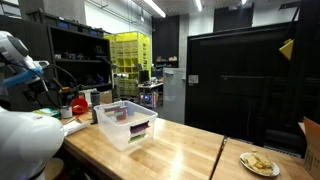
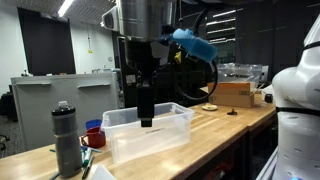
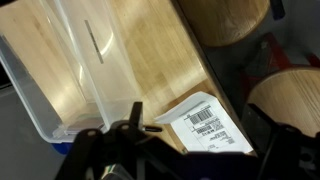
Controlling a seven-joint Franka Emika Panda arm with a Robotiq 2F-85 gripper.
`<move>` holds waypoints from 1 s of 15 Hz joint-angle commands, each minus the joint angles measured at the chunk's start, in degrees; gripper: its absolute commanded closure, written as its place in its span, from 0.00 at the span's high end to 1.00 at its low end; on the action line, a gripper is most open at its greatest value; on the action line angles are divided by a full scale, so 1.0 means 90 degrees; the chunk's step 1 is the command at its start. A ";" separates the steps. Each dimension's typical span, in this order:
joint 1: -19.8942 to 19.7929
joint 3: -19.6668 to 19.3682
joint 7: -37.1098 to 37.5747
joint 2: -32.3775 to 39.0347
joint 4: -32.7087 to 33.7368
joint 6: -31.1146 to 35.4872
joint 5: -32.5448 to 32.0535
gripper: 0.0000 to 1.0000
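My gripper point(image 3: 190, 150) is open and empty. Its dark fingers frame the bottom of the wrist view. It hangs above a white sheet with a printed barcode label point(image 3: 205, 125) that lies at the edge of the wooden table point(image 3: 150, 50). A clear plastic bin point(image 3: 50, 70) stands right beside the sheet. In an exterior view the black gripper point(image 2: 146, 112) hangs tilted at the bin point(image 2: 165, 135), with its fingertips about level with the rim. The bin point(image 1: 125, 122) is empty. My white arm point(image 1: 20, 60) is at the left.
A grey water bottle point(image 2: 67, 140) and a red cup point(image 2: 95, 135) stand near the bin. A plate with food point(image 1: 258, 163) and a cardboard box point(image 1: 312, 145) are at the table's far end. Round stool tops point(image 3: 225, 20) show below the table edge.
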 commanded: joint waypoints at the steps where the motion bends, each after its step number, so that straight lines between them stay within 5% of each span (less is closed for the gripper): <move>1: -0.0092 0.0028 0.0122 0.0079 0.0171 -0.0112 -0.0042 1.00; 15: -0.0727 0.0125 0.0275 0.1156 0.1923 -0.1403 -0.0460 1.00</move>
